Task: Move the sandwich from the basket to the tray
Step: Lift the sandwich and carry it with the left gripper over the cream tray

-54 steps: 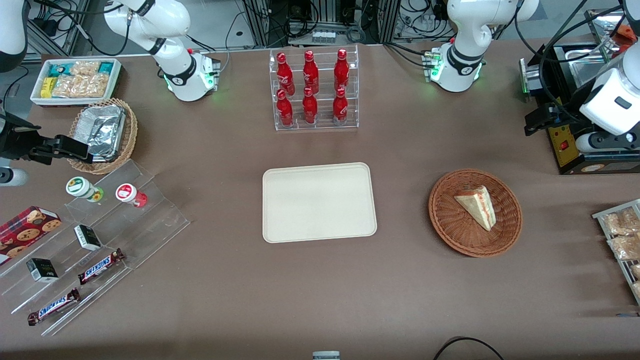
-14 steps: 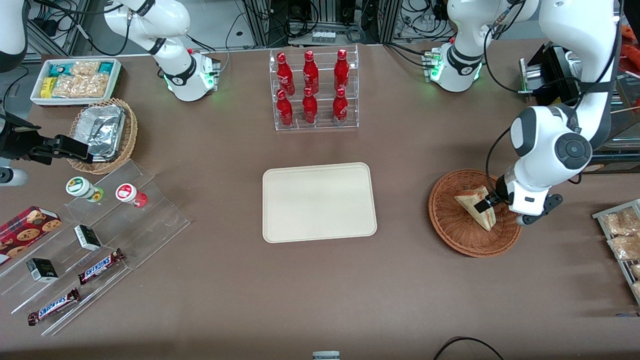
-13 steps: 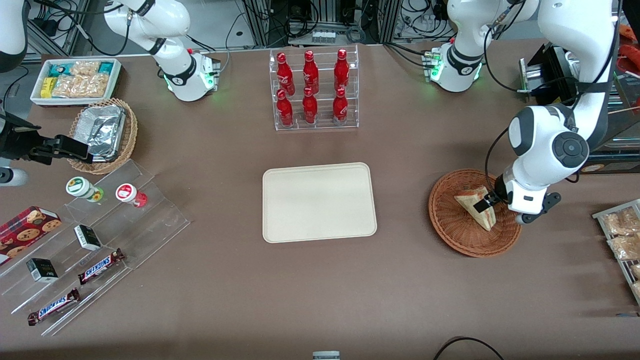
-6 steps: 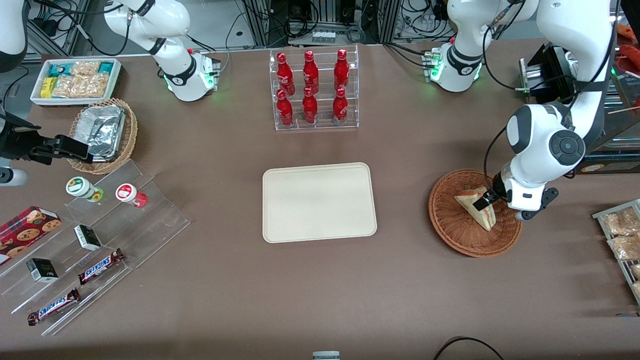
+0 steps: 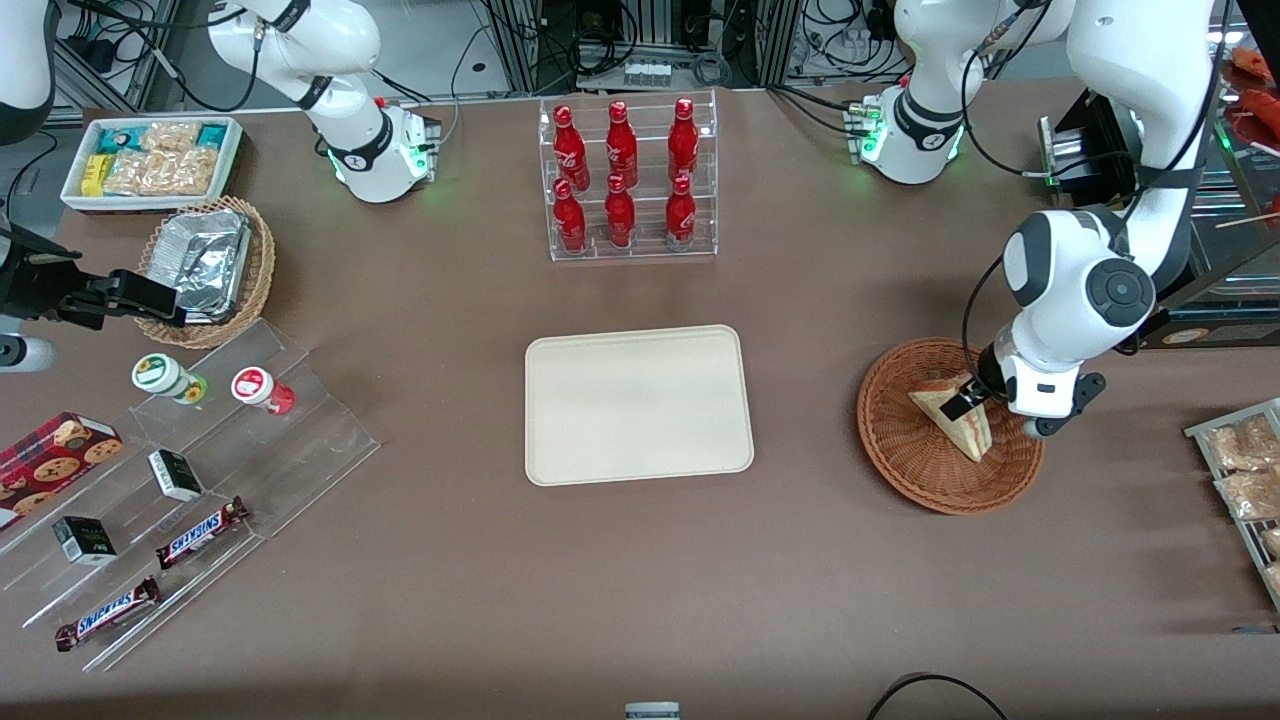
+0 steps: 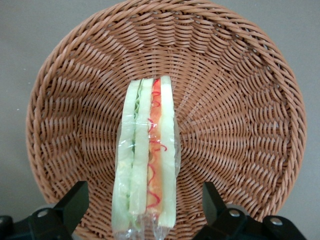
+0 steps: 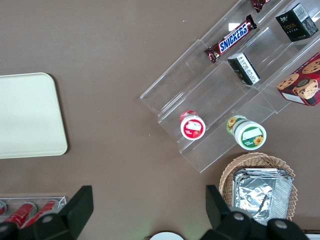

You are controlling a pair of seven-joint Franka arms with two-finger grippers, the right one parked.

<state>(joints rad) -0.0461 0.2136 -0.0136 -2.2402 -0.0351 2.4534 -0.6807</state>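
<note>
The sandwich (image 5: 950,412), a cream wedge in clear wrap with green and red filling, lies in the round reddish-brown wicker basket (image 5: 900,440) toward the working arm's end of the table. In the left wrist view the sandwich (image 6: 147,160) stands on edge in the basket (image 6: 240,100), between my two black fingers (image 6: 75,202). My gripper (image 5: 975,400) is open, low over the basket, with a finger on each side of the sandwich's thick end and gaps on both sides. The cream-beige tray (image 5: 638,404) lies at mid-table, with nothing on it.
A clear rack of red bottles (image 5: 627,180) stands farther from the front camera than the tray. A wire rack of snack packets (image 5: 1245,480) sits beside the basket at the table's end. Tiered acrylic shelves (image 5: 180,480), a foil-filled tan basket (image 5: 205,268) and a white bin (image 5: 150,160) lie toward the parked arm's end.
My arm came in from the table's end and lowered the gripper over the basket. Over the last second it edged slightly toward the tray, astride the sandwich. The sandwich has not moved.
</note>
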